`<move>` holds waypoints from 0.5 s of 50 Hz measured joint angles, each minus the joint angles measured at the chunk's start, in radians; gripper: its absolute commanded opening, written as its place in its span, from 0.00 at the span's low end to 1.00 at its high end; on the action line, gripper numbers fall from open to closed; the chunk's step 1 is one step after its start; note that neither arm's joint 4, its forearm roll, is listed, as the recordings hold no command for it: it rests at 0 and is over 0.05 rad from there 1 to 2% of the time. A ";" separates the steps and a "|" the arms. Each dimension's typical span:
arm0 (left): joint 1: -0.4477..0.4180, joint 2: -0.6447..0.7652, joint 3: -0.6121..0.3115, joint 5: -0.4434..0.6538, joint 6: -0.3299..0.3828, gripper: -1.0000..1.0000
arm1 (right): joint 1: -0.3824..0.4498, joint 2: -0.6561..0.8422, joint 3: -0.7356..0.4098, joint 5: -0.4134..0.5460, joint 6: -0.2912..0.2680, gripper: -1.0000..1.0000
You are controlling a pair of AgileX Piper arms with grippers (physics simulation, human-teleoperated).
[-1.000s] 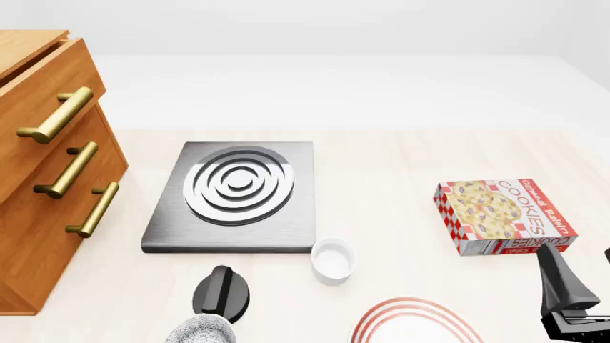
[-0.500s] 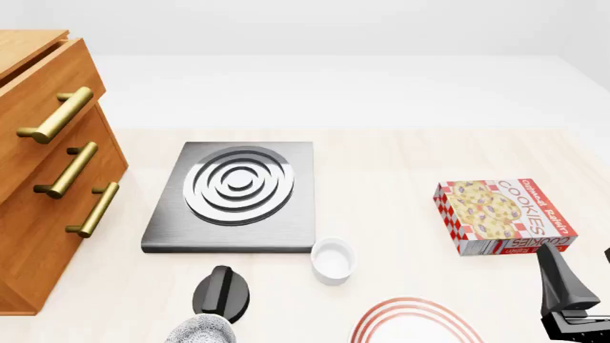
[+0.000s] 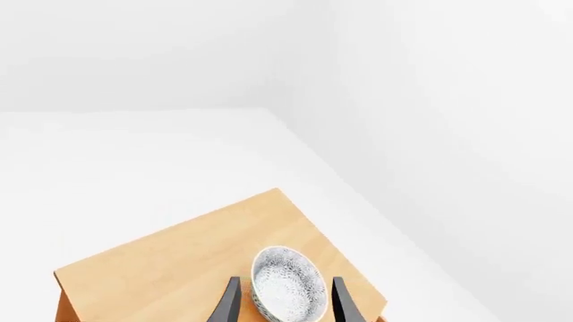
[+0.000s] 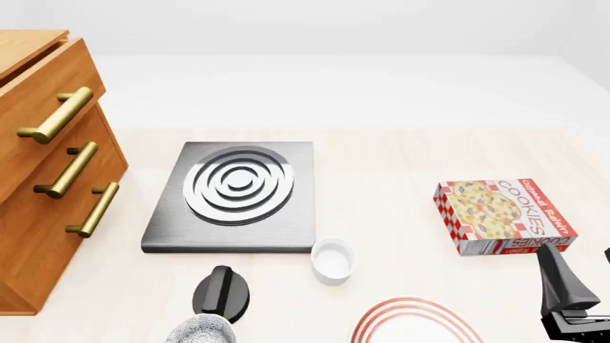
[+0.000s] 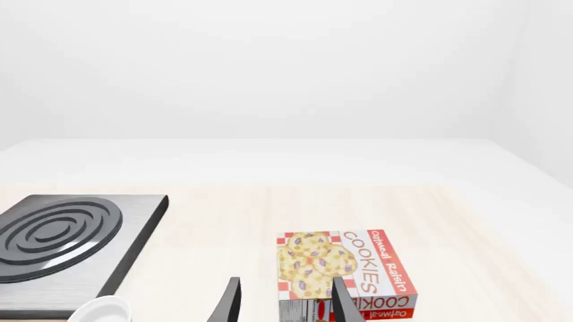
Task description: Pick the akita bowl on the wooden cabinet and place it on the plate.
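In the left wrist view, the akita bowl stands on the top of the wooden cabinet, near its edge. The left gripper has its two fingers apart, one on each side of the bowl; I cannot tell if they touch it.

In the front view, the plate with red rings lies at the near edge of the table, just beside the white ramekin. A second speckled bowl is there too.

The right gripper also has its fingers apart, holding nothing, near the box that reads "Oatmeal Raisin COOKIES". The grey burner lies between cabinet and box.
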 measured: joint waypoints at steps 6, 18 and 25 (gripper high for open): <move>0.009 0.007 0.005 -0.005 -0.004 1.00 | 0.000 0.000 0.000 0.000 0.000 1.00; 0.017 0.022 0.014 -0.011 -0.011 1.00 | 0.000 0.000 0.000 0.000 0.000 1.00; 0.018 0.034 0.015 -0.016 -0.009 1.00 | 0.000 0.000 0.000 0.000 0.000 1.00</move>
